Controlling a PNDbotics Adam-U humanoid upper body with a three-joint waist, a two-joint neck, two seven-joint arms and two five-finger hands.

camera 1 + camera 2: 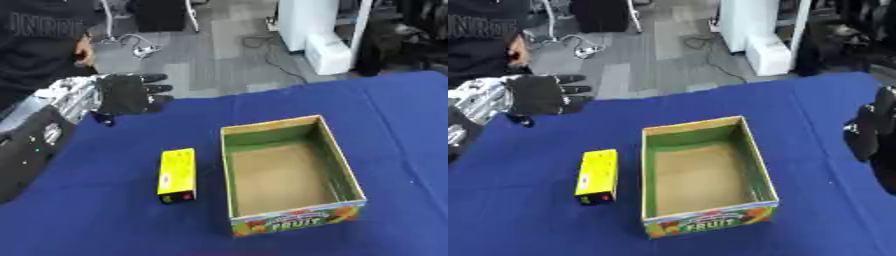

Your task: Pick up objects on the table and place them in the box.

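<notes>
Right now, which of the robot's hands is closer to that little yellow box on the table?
The left. The left hand hangs open up and to the left of the yellow box, while the right hand sits far off, beyond the cardboard box.

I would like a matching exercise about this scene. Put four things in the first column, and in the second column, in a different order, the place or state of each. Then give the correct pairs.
Column 1
1. yellow box
2. cardboard box
3. left hand
4. right hand

Column 2
A. at the right edge of the right eye view only
B. lying flat on the blue tablecloth, left of the open container
C. raised above the table's far left part, fingers spread, holding nothing
D. open on top, nothing inside, FRUIT printed on its near side

Pairs: 1-B, 2-D, 3-C, 4-A
</notes>
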